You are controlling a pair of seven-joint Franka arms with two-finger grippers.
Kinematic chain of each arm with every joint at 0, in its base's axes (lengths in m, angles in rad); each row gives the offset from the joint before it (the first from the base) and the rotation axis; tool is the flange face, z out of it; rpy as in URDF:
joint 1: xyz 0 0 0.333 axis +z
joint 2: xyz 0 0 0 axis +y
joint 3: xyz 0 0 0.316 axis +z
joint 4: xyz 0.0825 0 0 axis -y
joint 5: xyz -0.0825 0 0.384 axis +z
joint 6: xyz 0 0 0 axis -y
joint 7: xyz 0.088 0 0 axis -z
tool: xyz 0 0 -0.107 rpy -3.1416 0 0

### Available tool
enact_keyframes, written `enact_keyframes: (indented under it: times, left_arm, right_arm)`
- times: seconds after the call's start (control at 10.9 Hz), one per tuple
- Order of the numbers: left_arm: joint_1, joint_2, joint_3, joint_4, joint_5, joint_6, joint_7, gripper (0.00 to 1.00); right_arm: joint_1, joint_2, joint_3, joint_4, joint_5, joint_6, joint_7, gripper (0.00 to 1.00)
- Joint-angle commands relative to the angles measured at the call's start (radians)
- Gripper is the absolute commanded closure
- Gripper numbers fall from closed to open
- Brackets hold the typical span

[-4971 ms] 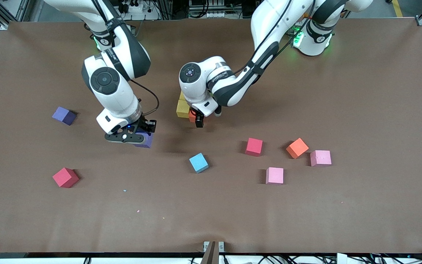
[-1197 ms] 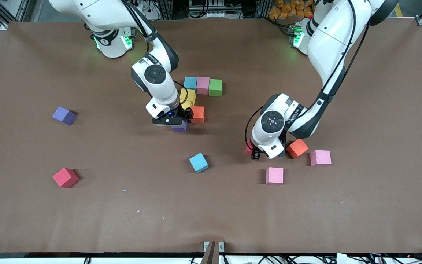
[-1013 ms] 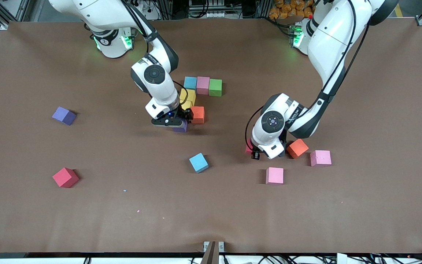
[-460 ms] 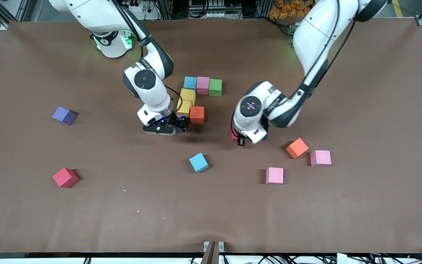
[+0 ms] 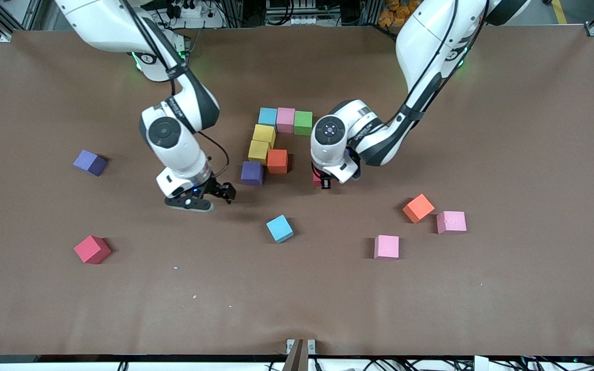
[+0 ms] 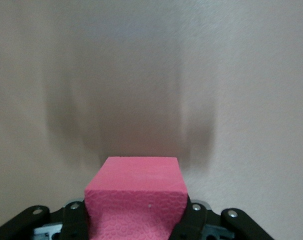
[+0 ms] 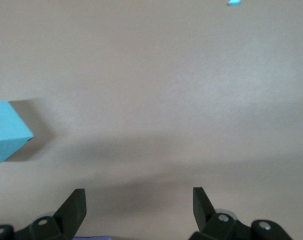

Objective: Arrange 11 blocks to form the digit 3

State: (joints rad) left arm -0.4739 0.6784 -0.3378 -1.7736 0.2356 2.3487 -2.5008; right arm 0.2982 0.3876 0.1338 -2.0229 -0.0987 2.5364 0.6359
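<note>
- We see the left gripper (image 5: 323,181) clamped on a red block (image 6: 136,197), squarely between its jaws.
- Right gripper (image 5: 213,194): jaws spread, empty, over bare table (image 5: 508,129).

Red block (image 6: 135,200) matt, pebbled foam; table (image 5: 508,129) matt brown; arms glossy plastic

A brown table (image 5: 508,129) carries everything, with small pale specks (image 5: 175,268) on it.
</note>
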Motion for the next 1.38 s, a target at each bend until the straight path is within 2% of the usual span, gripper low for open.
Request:
enact_keyframes:
  times: [0.0,0.28,0.55,0.74,1.01,1.29]
  left_arm:
    - [-0.048,-0.017,0.002,-0.020,0.019,-0.006,-0.047,0.90]
    - [-0.084,-0.014,0.002,-0.003,0.019,-0.005,-0.047,0.90]
    - [-0.104,-0.010,0.002,0.014,0.021,-0.005,-0.046,0.90]
    - [-0.114,0.001,0.002,0.029,0.022,-0.003,-0.046,0.90]
    - [-0.127,0.021,0.003,0.060,0.022,-0.002,-0.046,0.90]
    - [-0.146,0.039,0.003,0.066,0.021,0.000,-0.044,0.90]
  right_arm:
    - [-0.046,-0.023,0.013,-0.010,-0.012,-0.018,-0.074,0.06]
    - [-0.106,-0.016,0.013,-0.004,-0.012,-0.016,-0.160,0.06]
    - [-0.152,0.049,0.015,0.119,-0.016,-0.018,-0.200,0.06]
    - [-0.236,0.092,0.015,0.164,-0.013,-0.018,-0.376,0.06]
    - [-0.246,0.106,0.015,0.193,-0.016,-0.016,-0.417,0.06]
    - [-0.344,0.120,0.015,0.220,-0.012,-0.018,-0.586,0.06]
